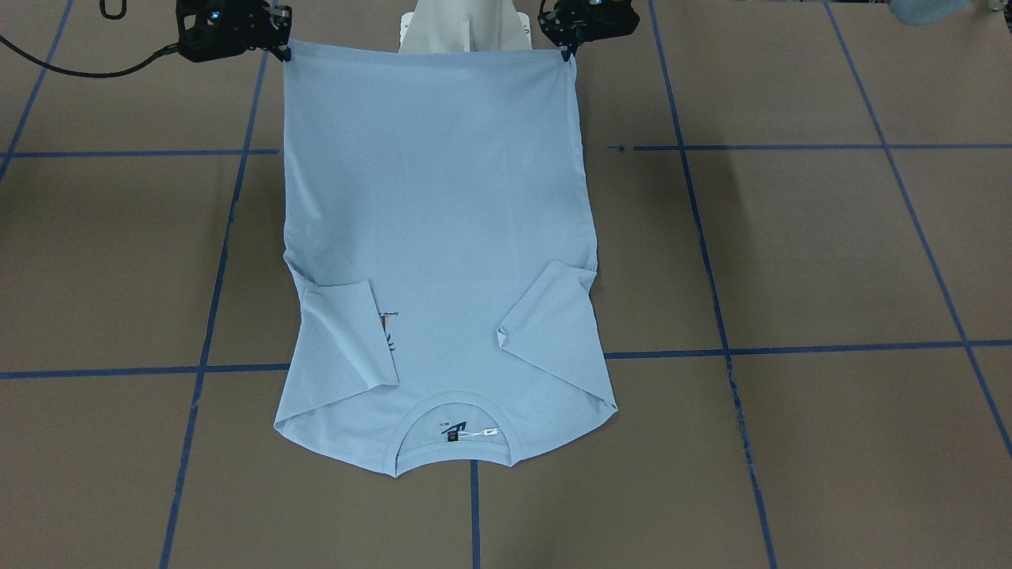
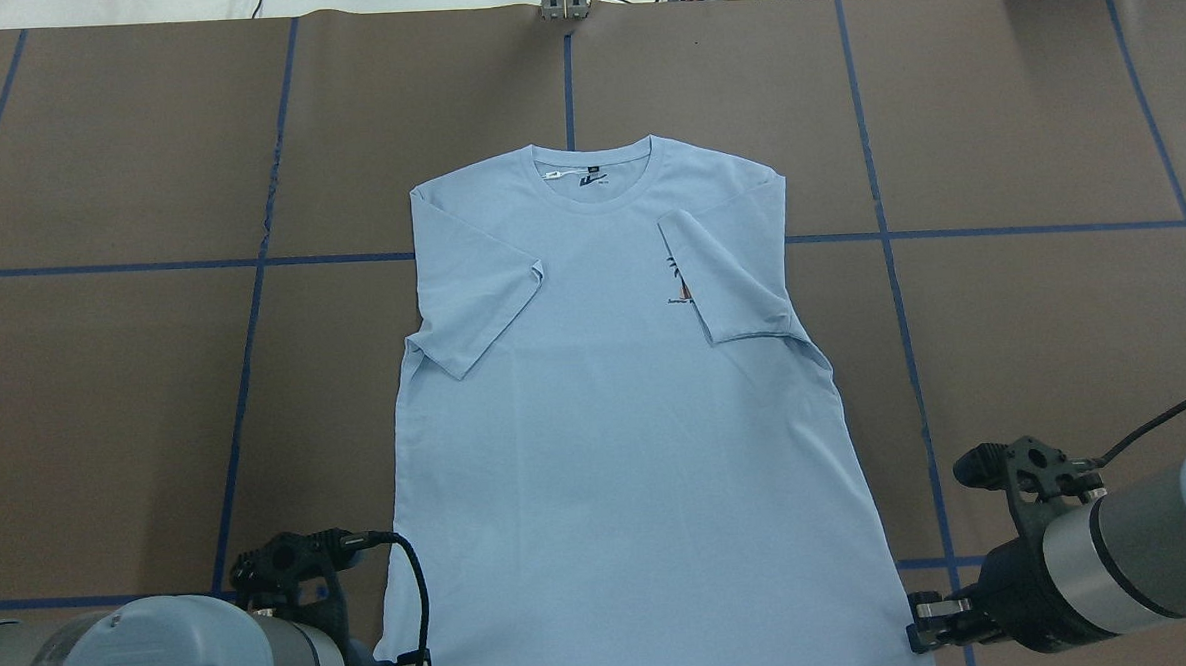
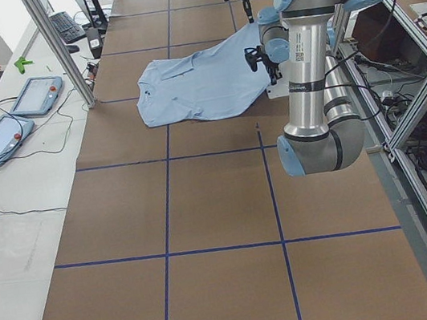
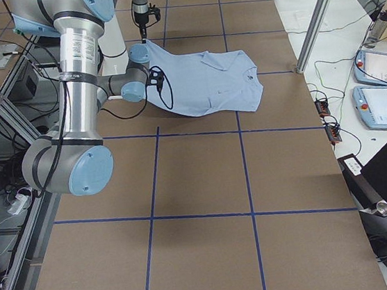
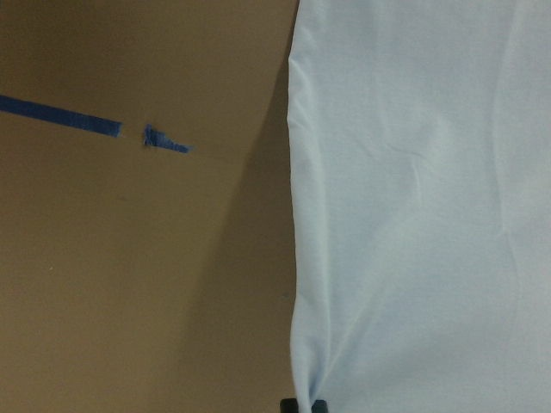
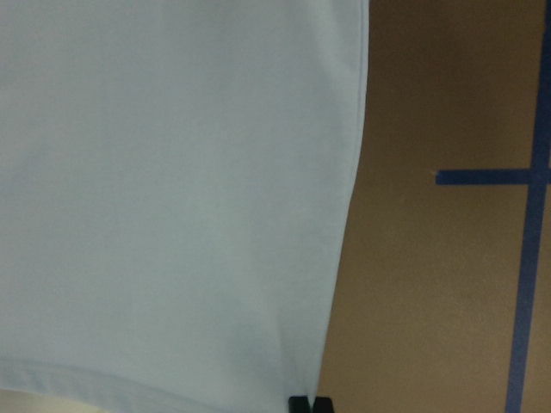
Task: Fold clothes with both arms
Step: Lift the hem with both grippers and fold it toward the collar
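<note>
Blue T-shirt [image 1: 435, 197], one hem corner clenched in left end effector [image 1: 568, 54], the other in right end effector [image 1: 283, 54]

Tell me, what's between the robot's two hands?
The bottom hem of the T-shirt, one corner pinched by the left hand, one by the right hand; clearest in the front-facing view.

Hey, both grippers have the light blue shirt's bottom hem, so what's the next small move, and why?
Probably carry the hem forward, toward the round collar, both arms together. The left gripper and right gripper each pinch a hem corner of the light blue short-sleeved T-shirt, and both sleeves already lie folded inward.
</note>
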Motion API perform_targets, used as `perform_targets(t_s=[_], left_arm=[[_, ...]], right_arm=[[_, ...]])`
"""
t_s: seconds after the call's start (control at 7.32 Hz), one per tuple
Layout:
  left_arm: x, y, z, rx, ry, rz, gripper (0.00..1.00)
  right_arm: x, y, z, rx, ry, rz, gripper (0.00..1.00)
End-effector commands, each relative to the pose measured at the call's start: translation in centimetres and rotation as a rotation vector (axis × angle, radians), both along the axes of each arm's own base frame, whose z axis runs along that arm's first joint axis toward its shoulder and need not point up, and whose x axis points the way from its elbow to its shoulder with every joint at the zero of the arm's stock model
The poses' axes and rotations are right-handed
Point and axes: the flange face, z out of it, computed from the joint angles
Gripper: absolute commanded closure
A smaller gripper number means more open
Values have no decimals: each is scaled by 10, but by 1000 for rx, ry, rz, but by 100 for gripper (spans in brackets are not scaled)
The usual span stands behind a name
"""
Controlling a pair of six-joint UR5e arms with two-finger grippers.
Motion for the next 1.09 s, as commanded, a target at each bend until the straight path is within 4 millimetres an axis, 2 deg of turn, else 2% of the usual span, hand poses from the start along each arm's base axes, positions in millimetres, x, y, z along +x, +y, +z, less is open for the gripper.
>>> perform_targets(t_s=[0.0,0.27,0.41,0.55,0.68,0.82,0.96], left_arm=[[-21,-56,-1,43,5,-56,100],[-54,-128,-1,93,7,-110,100],[-56,-168,-5,67,2,-153,100],[-46,-208,-7,50,-19,-199,100],[-49,-239,2,69,-50,-217,100],[-60,-268,5,108,-67,-221,100],[-62,-299,-4,113,-71,-258,100]], right_arm=[[1,-54,-14,18,-49,114,100],[16,-138,-19,30,-95,185,100],[24,-182,-25,33,-111,235,100],[27,-222,-22,38,-101,290,100],[25,-251,-25,68,-91,316,100],[19,-286,-28,72,-85,345,100],[14,-316,-32,68,-78,369,100]])
